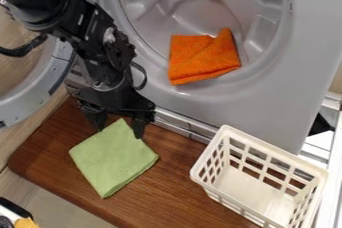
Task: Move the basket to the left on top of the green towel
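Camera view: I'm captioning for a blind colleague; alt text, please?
Black end effector hangs, fingers apart, at the upper corner of a green towel on a wooden surface. A white basket stands to the right; an orange cloth lies in a grey recess.

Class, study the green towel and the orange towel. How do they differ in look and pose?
The light green cloth towel lies flat in a neat, squarish fold; the bright orange cloth towel is folded less evenly, one corner jutting out.
The green towel rests on the brown wooden surface, while the orange towel sits in the grey moulded recess.
Both are folded.
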